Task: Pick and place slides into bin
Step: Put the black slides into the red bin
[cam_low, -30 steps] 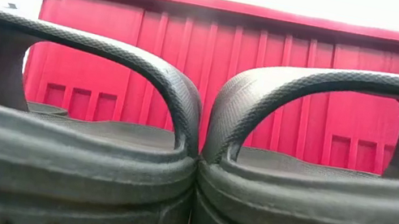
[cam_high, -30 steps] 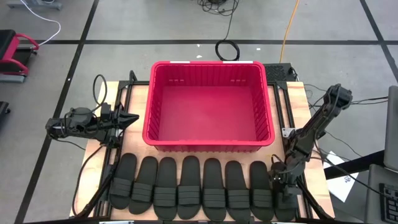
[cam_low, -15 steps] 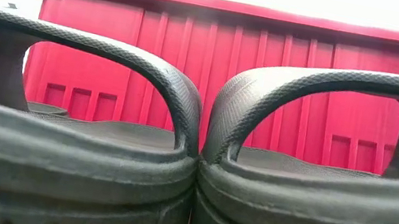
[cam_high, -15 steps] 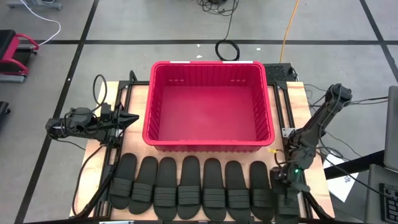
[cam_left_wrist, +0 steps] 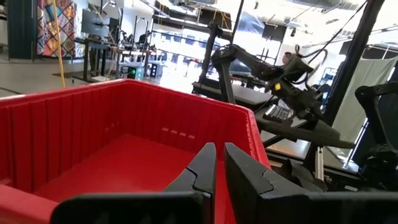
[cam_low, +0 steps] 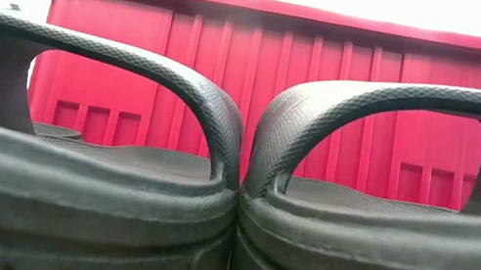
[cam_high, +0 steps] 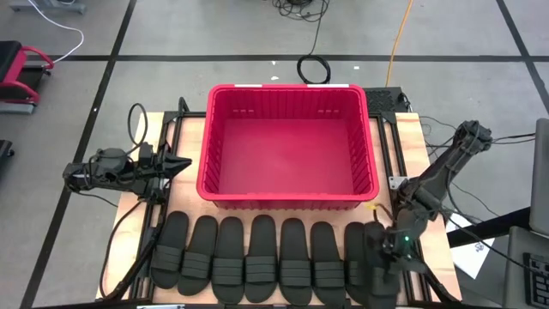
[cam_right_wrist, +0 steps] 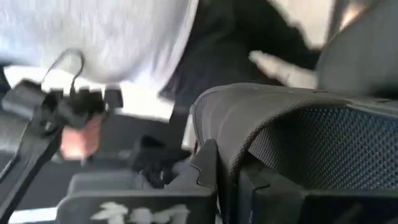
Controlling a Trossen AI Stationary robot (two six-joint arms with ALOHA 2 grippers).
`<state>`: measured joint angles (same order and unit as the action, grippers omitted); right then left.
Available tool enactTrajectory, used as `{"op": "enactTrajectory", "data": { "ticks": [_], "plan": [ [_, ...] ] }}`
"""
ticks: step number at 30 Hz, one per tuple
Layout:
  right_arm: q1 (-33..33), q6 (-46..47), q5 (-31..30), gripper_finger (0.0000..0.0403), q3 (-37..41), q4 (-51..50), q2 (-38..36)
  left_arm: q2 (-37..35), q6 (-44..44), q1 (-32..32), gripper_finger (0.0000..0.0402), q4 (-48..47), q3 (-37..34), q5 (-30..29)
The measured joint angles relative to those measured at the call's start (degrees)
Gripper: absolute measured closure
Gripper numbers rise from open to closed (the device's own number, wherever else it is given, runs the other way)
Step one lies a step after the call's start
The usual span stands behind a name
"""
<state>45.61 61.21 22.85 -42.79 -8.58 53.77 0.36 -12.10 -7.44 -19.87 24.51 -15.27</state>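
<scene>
Several black slides (cam_high: 257,262) lie side by side in a row along the table's near edge, soles down. The red bin (cam_high: 287,193) stands behind them; no slide shows inside it. My right gripper (cam_high: 386,253) is at the row's right end, shut on the rightmost slide (cam_high: 376,276), which shows above its neighbours. My left gripper (cam_high: 182,162) hangs shut and level beside the bin's left wall, touching nothing. The low view shows two slides (cam_low: 113,182) up close, with the bin (cam_low: 279,82) behind them. My right gripper pinches the edge of the rightmost slide's strap (cam_right_wrist: 214,121) between its two fingers (cam_right_wrist: 205,165). The fingers slant down from the table's far right. The slide is raised off the table and hangs tilted below the fingers; its ribbed strap (cam_right_wrist: 311,130) arches away from them.
Black frame rails (cam_high: 167,146) run along both sides of the wooden table. Cables (cam_high: 313,69) lie on the floor beyond the bin. In the right wrist view a person in a grey top (cam_right_wrist: 106,31) stands close by the table's near side.
My right gripper has gone up from the row's right end, rolling its wrist, and has stayed shut. The rightmost slide has come up off the table with it and now tilts partly over its neighbour. The other slides have stayed where they were.
</scene>
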Motion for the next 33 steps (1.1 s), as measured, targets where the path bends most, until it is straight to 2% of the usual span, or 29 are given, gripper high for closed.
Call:
{"op": "enactTrajectory", "data": {
  "ticks": [6, 8, 12, 14, 20, 27, 30, 33],
  "plan": [
    [-9.2, -12.6, -2.4, 0.0401, -10.4, -21.0, -1.1, 0.0, 0.0, 0.0, 0.0371, -0.1, 0.0, 0.0],
    [-12.4, -18.8, -6.8, 0.0401, -15.9, -29.0, -1.3, 0.0, 0.0, 0.0, 0.0371, 0.0, 0.0, 0.0],
    [-19.6, -28.4, -19.3, 0.0401, -27.7, -48.6, 0.0, 0.0, 0.1, 0.0, 0.0371, -0.1, 0.0, 0.0],
    [-23.9, -32.0, -22.2, 0.0401, -33.8, -53.1, 1.2, 0.0, 0.1, 0.0, 0.0371, -0.1, 0.0, 0.0],
    [-36.4, -45.5, -26.0, 0.0401, -50.0, -65.4, 4.7, 0.0, 1.5, 0.0, 0.0371, -0.1, 0.0, -0.1],
    [-54.8, -62.4, -25.1, 0.0400, -62.8, -72.3, 8.6, 0.0, 2.9, 0.0, 0.0371, -0.1, 0.0, -0.4],
    [-63.6, -70.4, -21.0, 0.0400, -66.3, -74.1, 11.1, 0.0, 3.0, 0.0, 0.0371, -0.1, 0.0, -1.1],
    [-73.4, -77.2, -13.0, 0.0400, -68.5, -74.0, 14.6, 0.0, 3.0, 0.0, 0.0371, -0.1, 0.0, -1.4]
  ]
}}
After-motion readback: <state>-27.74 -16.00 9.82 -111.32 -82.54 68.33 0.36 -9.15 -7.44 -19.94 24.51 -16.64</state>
